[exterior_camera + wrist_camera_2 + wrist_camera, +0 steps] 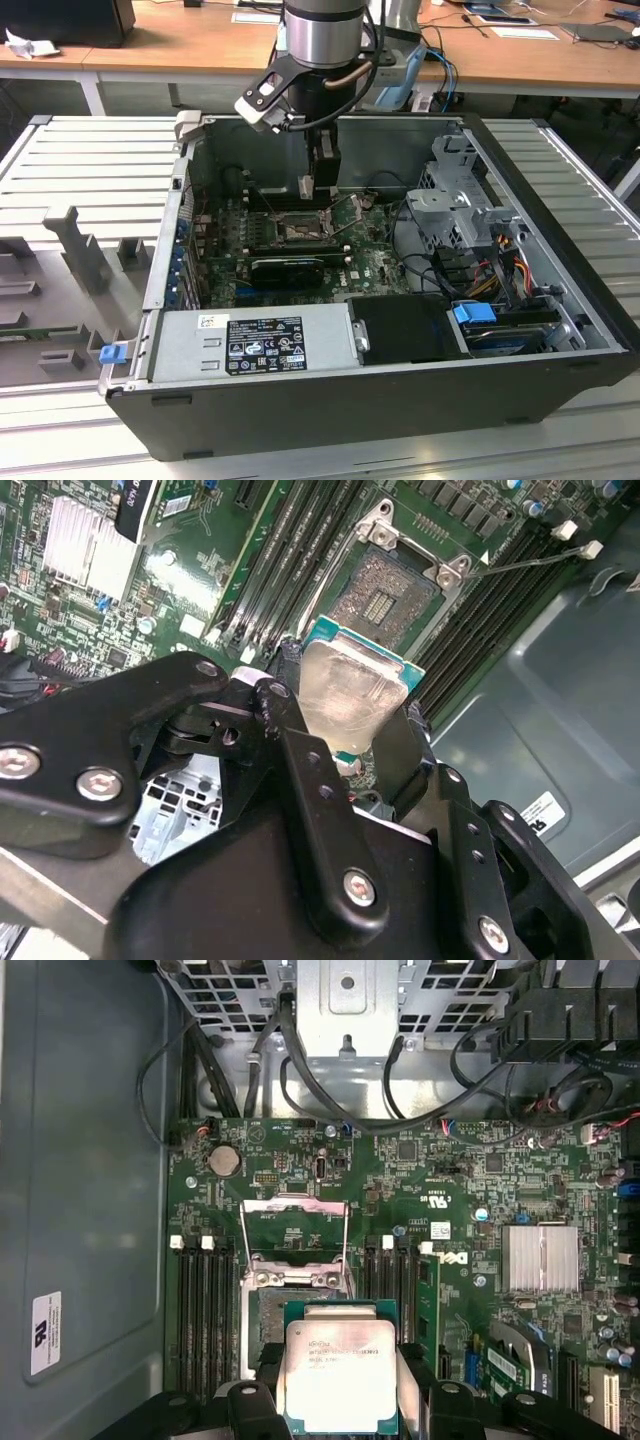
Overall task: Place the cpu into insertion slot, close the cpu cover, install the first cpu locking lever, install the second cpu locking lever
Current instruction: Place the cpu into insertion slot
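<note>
In the exterior view, the arm is reaching down into the open computer case [400, 400], and the gripper [318, 185] is hanging just above the socket [300, 232] on the green board [370, 265].

In the second wrist view, the gripper [347, 718] is clamping the chip [350, 690] between its black fingers [295, 735], holding it above the bare socket [385, 592].

In the first wrist view, the chip [340, 1370] is sitting in the gripper's narrow grip, overlapping part of the socket [262, 1315], while the cover [295, 1203] is standing open beside it.
</note>
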Robot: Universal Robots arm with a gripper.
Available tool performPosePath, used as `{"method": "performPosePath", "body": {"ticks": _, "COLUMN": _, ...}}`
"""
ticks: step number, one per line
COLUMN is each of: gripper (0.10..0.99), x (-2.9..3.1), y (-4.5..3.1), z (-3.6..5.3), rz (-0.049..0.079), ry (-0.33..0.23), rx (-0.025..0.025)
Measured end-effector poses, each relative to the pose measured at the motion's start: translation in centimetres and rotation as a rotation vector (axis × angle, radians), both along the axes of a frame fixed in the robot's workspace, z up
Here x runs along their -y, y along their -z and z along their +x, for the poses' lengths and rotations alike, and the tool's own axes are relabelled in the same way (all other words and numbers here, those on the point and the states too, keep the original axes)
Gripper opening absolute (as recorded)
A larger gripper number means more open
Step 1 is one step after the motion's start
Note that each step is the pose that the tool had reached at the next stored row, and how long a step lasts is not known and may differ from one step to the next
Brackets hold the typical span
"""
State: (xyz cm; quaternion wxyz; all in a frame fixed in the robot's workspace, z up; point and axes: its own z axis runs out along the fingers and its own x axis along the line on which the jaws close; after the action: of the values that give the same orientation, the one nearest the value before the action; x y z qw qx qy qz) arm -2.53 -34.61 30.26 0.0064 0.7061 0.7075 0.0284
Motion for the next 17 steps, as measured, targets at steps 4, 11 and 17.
{"method": "performPosePath", "body": {"ticks": 4, "gripper": 0.529, "x": 0.00, "y": 0.52, "z": 0.00, "rz": 0.000, "ry": 0.001, "rx": -0.0009}}
{"method": "performPosePath", "body": {"ticks": 11, "gripper": 0.529, "x": -0.06, "y": 1.97, "z": -0.12, "rz": -0.003, "ry": 0.013, "rx": 0.0024}}
{"method": "performPosePath", "body": {"ticks": 17, "gripper": 0.529, "x": -0.06, "y": 3.33, "z": -0.15, "rz": -0.003, "ry": -0.013, "rx": 0.0020}}
